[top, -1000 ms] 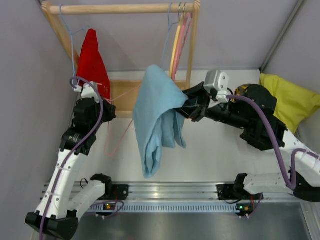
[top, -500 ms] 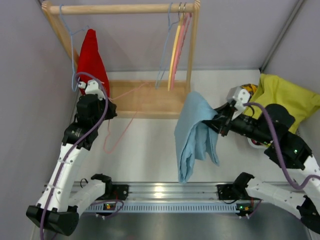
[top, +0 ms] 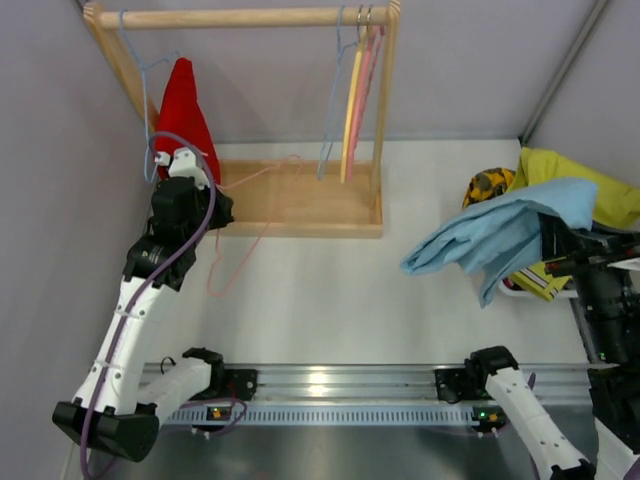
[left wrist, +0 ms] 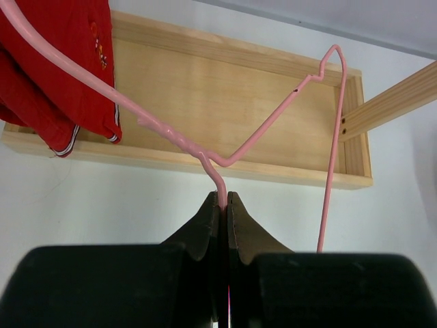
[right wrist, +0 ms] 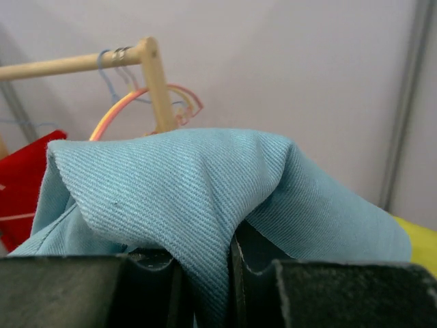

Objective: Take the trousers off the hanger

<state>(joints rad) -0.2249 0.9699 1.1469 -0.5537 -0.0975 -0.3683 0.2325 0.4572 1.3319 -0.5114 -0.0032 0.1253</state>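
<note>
Checking the wooden rack (top: 240,17) first: a second ago blue cloth hung in front of its middle, and now that span is bare, with only empty hangers (top: 350,100) bunched at the right end of the rail.

The light blue trousers (top: 500,235) have travelled right across the table (top: 320,310). They now hang at the right edge, over the yellow-green trousers (top: 600,190) and beside a patterned cloth (top: 487,185). They are off the hanger but not yet set down. My read is that the second garment is nearly done and only the release onto the pile remains.

The red trousers (top: 183,115) have not moved. They hang at the far left of the rack, so that garment is still to do.

The pink hanger (left wrist: 273,123) has barely shifted, just a little toward the far side. It leans off the rail with its wire crossing the rack's base board. In the left wrist view one arm of it runs across the red cloth. I cannot tell whether the red trousers hang on it or on the blue hanger behind.

Right gripper (right wrist: 205,256): fingers pinched on a fold of the light blue trousers, mostly hidden under cloth in the top view.

Left gripper (left wrist: 223,201): jaws together on the pink wire's end, holding where it was.
</note>
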